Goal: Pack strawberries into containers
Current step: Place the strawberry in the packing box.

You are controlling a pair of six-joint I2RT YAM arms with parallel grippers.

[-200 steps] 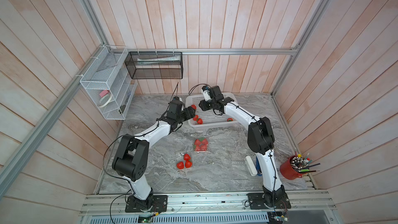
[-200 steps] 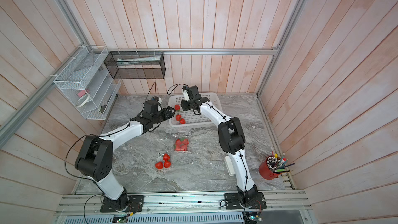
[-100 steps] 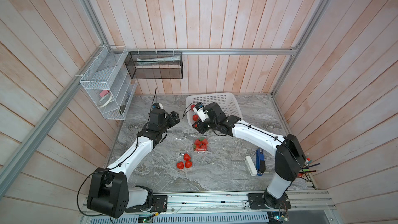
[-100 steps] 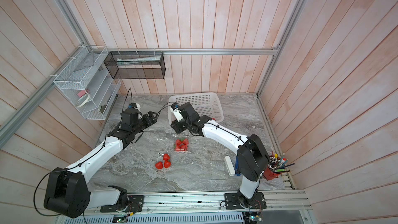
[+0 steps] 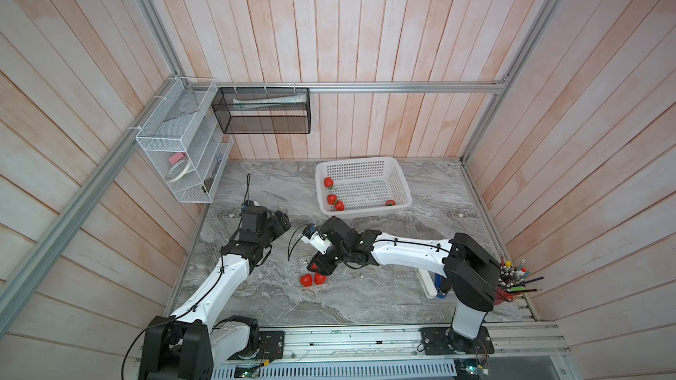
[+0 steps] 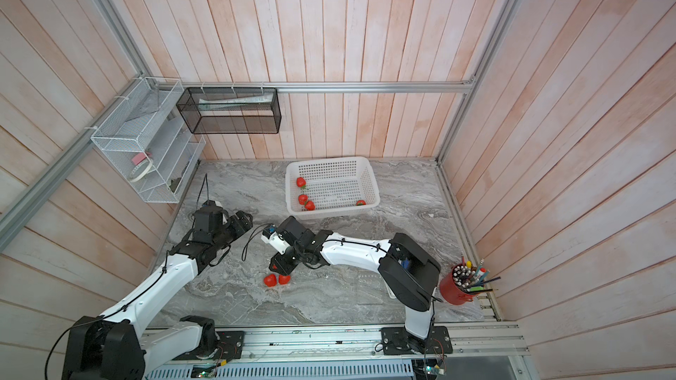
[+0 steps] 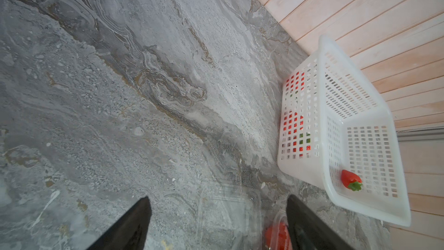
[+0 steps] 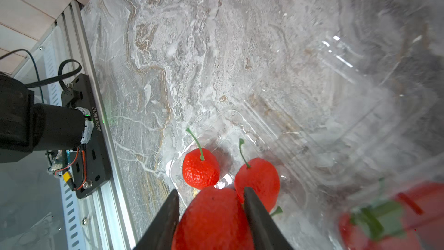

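A strawberry [image 8: 212,222] is clamped in the right pincer [image 8: 211,196], which is poised low over an open clear container [image 8: 252,126] near the middle of the marble bench [image 5: 365,297]. In the right wrist view two strawberries [image 8: 200,169] with thin green stalks are seen lying side by side in that container, just beyond the held fruit. A second container [image 8: 389,203], blurred at the edge of the same view, is shown with red fruit and green leaves inside. More clear plastic [image 8: 341,61] is made out farther off, its shape too faint to be read. In both top views the pair of berries is seen just beside the tip of the right pincer. The left pincer [image 7: 217,209] is held with its jaws spread wide and nothing between them, tilted over bare marble to the left of the right arm. Red fruit behind clear plastic is glimpsed beside one jaw in the left wrist view. Four more strawberries [image 5: 331,198] are found in the white perforated basket [image 5: 365,164] at the back of the bench, three along its left wall and one by its near wall toward the right. A red pencil cup [image 6: 453,292] is stood at the front right corner, well apart from the fruit. A white wire rack [image 5: 175,155] and a black mesh rack [image 5: 263,115] are fixed to the wooden walls above the rear left corner.
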